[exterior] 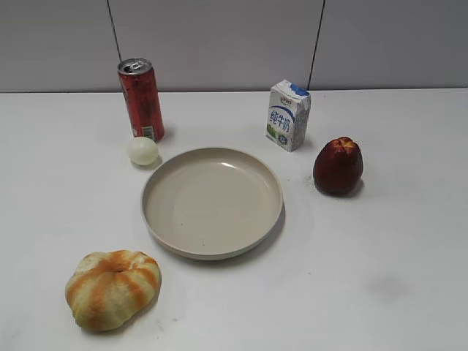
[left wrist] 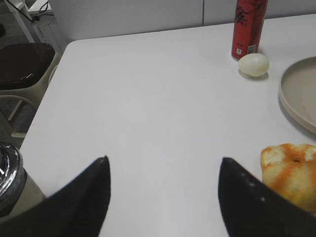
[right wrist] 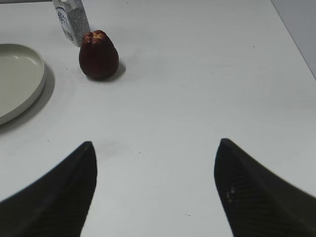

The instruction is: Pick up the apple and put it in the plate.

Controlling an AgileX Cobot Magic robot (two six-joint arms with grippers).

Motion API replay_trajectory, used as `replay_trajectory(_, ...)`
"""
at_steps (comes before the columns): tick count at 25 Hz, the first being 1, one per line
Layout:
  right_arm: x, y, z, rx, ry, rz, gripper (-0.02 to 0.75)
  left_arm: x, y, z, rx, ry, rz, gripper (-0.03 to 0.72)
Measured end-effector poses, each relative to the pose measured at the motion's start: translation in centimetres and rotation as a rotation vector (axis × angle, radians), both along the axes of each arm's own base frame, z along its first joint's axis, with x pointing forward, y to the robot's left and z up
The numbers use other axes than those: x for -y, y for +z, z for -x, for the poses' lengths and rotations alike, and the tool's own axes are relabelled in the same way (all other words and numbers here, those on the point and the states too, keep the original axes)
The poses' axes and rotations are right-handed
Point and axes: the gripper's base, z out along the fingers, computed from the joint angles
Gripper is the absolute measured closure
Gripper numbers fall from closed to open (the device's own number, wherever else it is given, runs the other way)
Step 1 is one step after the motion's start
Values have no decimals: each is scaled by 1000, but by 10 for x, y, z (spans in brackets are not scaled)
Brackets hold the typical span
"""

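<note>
The dark red apple [exterior: 338, 166] stands upright on the white table, right of the beige plate [exterior: 212, 202], which holds nothing. In the right wrist view the apple [right wrist: 98, 55] is far ahead and to the left, with the plate's rim [right wrist: 29, 91] at the left edge. My right gripper [right wrist: 155, 145] is open and empty over bare table. My left gripper [left wrist: 164, 160] is open and empty over bare table, with the plate's rim [left wrist: 291, 101] at the right edge. Neither gripper shows in the exterior view.
A red can [exterior: 141, 99], a small pale ball [exterior: 142, 151] and a milk carton [exterior: 288, 115] stand behind the plate. An orange-striped bun [exterior: 112, 288] lies front left, close to my left gripper's right finger [left wrist: 291, 170]. A chair [left wrist: 22, 66] stands beyond the table's left edge.
</note>
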Motion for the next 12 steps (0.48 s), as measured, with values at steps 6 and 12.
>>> replay_trajectory(6, 0, 0, 0, 0, 0, 0, 146, 0, 0, 0, 0, 0, 0, 167)
replay_trajectory(12, 0, 0, 0, 0, 3, -5, 146, 0, 0, 0, 0, 0, 0, 167)
